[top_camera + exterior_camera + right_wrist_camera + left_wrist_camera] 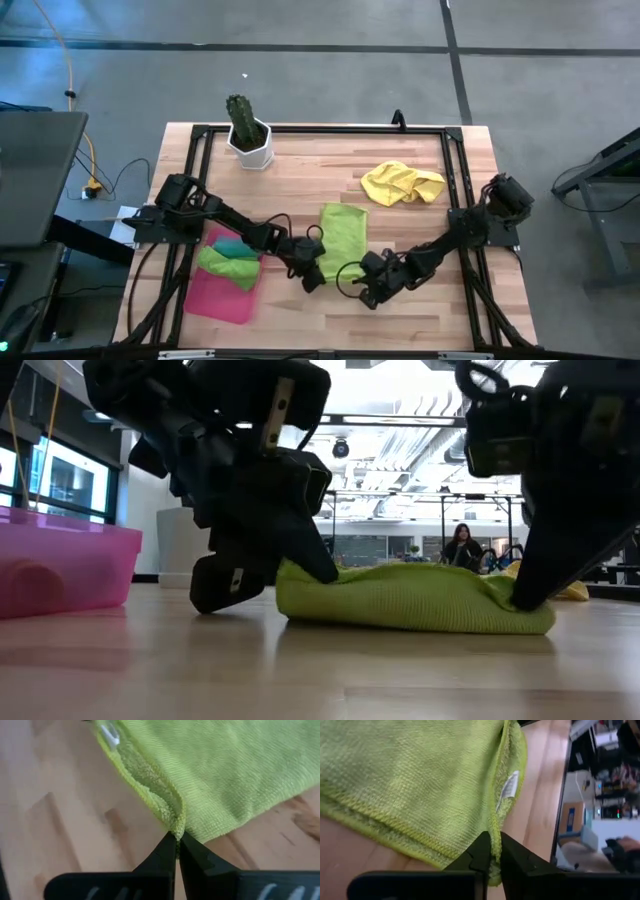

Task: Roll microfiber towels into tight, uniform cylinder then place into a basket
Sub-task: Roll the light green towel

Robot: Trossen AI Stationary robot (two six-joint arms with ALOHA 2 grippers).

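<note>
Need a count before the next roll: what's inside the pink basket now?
In the pink basket the high view shows a green towel and a teal towel at its far end, teal partly hidden by green. Whether they are rolled cannot be seen, nor anything beneath them.

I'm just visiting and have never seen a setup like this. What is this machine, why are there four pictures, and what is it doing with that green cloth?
It is a robot with two dark arms at a wooden table. One camera looks straight down, one sits at table height, and one rides on each wrist. The left gripper and the right gripper are each shut on an edge of the lime green towel, which lies flat at the table's middle. A yellow towel lies crumpled farther back. To the left, the pink basket already holds a green towel and a teal towel. A white pot with a cactus stands at the back. A person shows far off in the room.
</note>
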